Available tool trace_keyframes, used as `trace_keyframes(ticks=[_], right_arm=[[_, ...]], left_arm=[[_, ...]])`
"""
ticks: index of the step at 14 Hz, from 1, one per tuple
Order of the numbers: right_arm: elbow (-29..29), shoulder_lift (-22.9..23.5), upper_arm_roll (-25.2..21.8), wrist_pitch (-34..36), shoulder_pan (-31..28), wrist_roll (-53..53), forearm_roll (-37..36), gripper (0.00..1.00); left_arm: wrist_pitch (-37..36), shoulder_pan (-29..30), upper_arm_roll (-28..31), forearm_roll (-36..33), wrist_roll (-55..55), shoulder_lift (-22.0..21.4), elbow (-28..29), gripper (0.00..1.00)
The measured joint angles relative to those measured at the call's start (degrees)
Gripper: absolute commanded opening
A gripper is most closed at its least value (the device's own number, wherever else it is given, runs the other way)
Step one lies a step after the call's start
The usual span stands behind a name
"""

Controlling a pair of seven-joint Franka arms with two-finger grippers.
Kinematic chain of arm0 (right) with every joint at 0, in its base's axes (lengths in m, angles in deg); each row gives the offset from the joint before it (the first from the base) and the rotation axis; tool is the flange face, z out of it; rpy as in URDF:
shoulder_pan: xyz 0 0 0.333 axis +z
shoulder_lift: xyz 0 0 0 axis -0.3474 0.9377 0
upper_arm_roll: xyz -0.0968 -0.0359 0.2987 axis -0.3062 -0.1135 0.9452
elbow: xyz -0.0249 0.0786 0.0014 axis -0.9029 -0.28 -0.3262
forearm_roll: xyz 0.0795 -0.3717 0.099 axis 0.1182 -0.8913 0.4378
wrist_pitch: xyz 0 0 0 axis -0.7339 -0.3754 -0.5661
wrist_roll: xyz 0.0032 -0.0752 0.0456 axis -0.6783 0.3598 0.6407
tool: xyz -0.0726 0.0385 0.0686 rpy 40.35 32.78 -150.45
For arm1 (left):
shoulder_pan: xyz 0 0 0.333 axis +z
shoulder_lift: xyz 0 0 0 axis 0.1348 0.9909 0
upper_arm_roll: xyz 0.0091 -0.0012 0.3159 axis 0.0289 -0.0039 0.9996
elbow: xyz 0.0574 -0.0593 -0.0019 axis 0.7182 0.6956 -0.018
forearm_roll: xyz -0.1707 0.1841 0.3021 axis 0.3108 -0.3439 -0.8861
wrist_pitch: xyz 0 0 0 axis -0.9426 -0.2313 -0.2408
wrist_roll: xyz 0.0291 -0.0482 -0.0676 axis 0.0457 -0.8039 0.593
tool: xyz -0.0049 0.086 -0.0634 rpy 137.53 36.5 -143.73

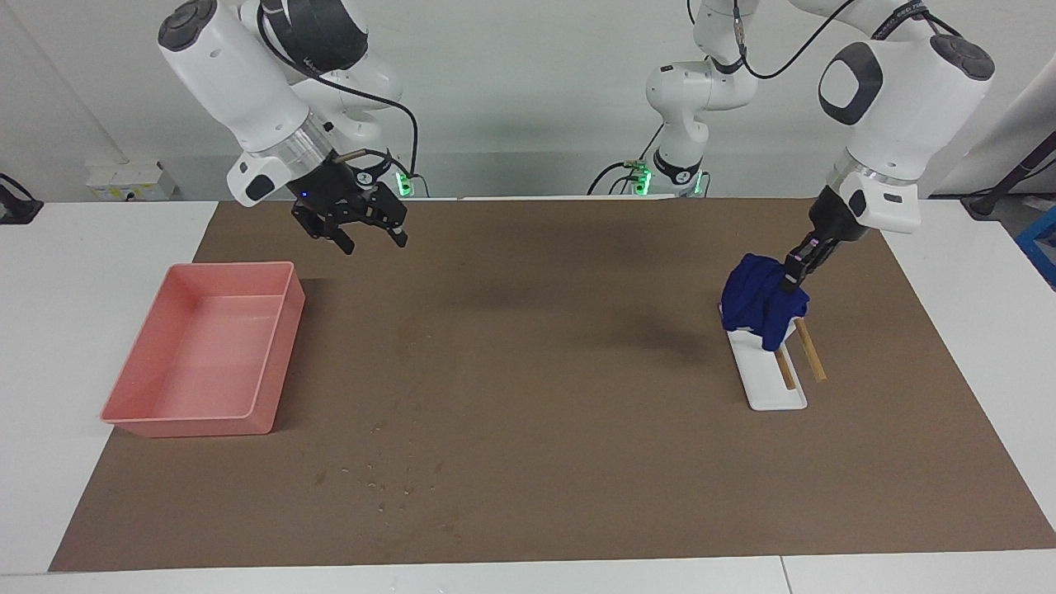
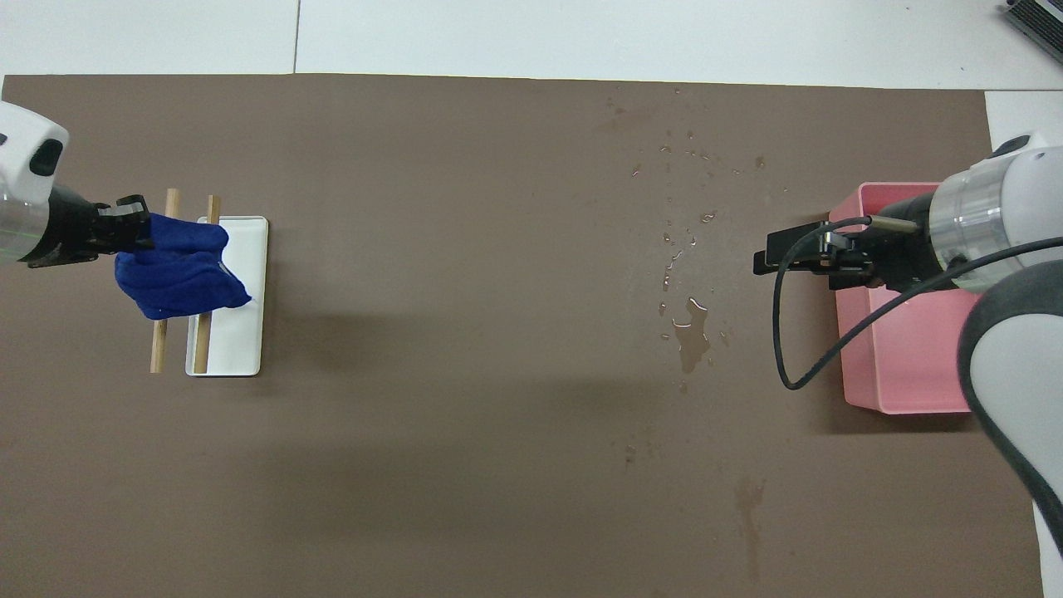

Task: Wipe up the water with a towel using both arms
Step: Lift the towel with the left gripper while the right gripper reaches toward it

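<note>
The navy-blue towel (image 1: 761, 299) (image 2: 176, 267) hangs bunched in the air from my left gripper (image 1: 797, 271) (image 2: 137, 232), which is shut on it. Its lower edge dangles just over the white slab (image 1: 771, 388) (image 2: 241, 332) with two wooden sticks. Water (image 2: 691, 328) lies as a small puddle with scattered drops (image 1: 384, 478) on the brown mat, toward the right arm's end. My right gripper (image 1: 371, 239) (image 2: 764, 257) stands open in the air over the mat beside the pink bin, holding nothing.
A pink bin (image 1: 206, 355) (image 2: 901, 365) sits at the right arm's end of the brown mat (image 1: 528, 371). The white slab with sticks sits at the left arm's end. White table border surrounds the mat.
</note>
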Motion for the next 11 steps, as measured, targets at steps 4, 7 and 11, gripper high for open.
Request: trace_keyframes(ticks=[4, 7, 11], right_arm=[[2.1, -0.1, 0.0, -4.3, 1.8, 12.3, 8.5, 1.00], [4.5, -0.2, 0.0, -9.3, 2.1, 21.8, 17.7, 1.00], [9.6, -0.2, 0.0, -20.2, 5.5, 30.8, 31.3, 1.00]], left_arm=[[3.6, -6.6, -0.7, 12.8, 23.4, 0.4, 0.2, 0.00], [9.1, -12.2, -0.8, 19.1, 33.6, 0.6, 1.8, 0.00], [16.0, -17.2, -0.8, 24.5, 39.8, 0.6, 2.7, 0.00]])
